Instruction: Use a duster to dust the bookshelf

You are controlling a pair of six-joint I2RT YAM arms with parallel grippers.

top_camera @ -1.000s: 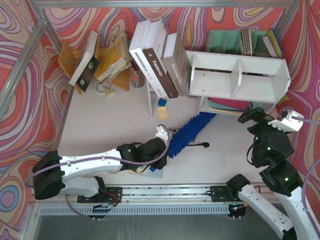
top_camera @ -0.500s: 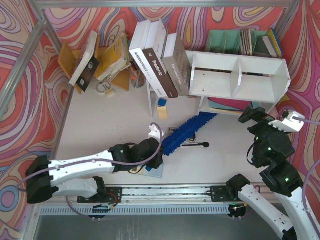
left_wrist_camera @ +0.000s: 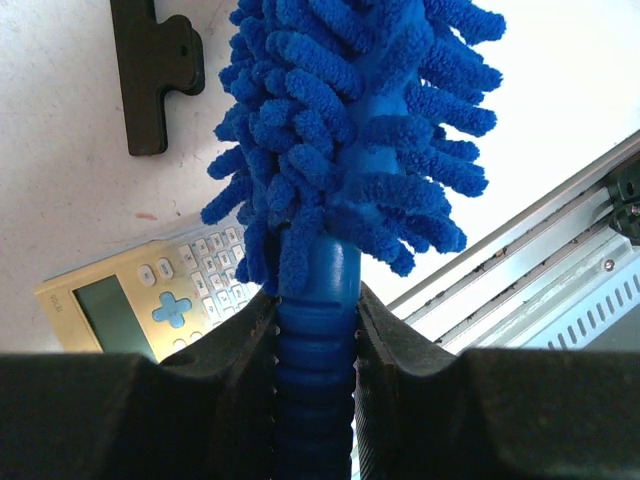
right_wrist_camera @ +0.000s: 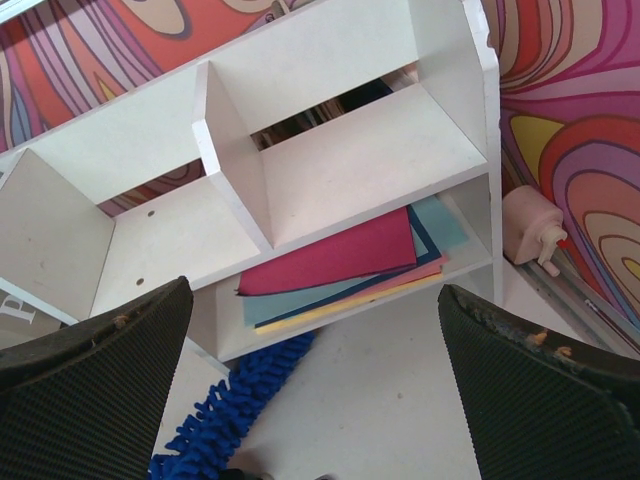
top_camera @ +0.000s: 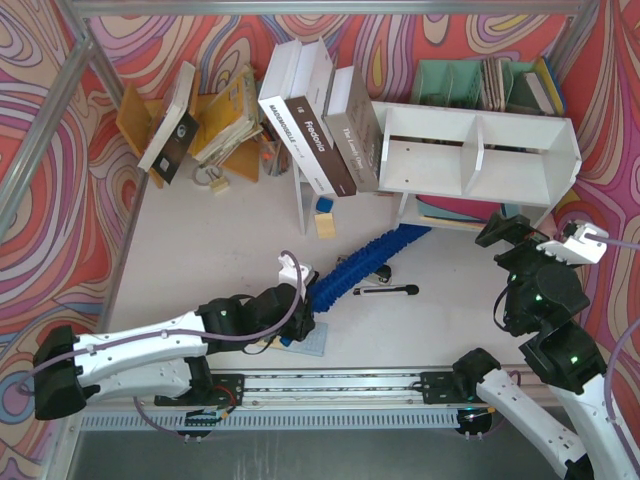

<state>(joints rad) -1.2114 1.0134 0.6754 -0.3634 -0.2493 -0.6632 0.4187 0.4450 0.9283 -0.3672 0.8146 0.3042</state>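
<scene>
The white bookshelf (top_camera: 430, 165) stands at the back right, with a central divider and coloured papers in its lower tier (right_wrist_camera: 340, 265). The fluffy blue duster (top_camera: 365, 262) lies slantwise on the table, its far tip at the shelf's lower left corner (right_wrist_camera: 235, 415). My left gripper (top_camera: 302, 308) is shut on the duster's ribbed blue handle (left_wrist_camera: 315, 350), and the fluffy head (left_wrist_camera: 350, 130) stretches away from the jaws. My right gripper (top_camera: 505, 232) hangs wide open in front of the shelf's right half (right_wrist_camera: 315, 290), holding nothing.
A black stapler (top_camera: 385, 290) lies beside the duster. A calculator (left_wrist_camera: 150, 300) lies under my left wrist. Large books (top_camera: 315, 130) lean against the shelf's left side. A green file organiser (top_camera: 480, 85) stands behind it, and a yellow book rack (top_camera: 190, 125) at back left.
My left arm has moved slightly to the left, with the duster's far tip still at the shelf. The right arm has not moved.
</scene>
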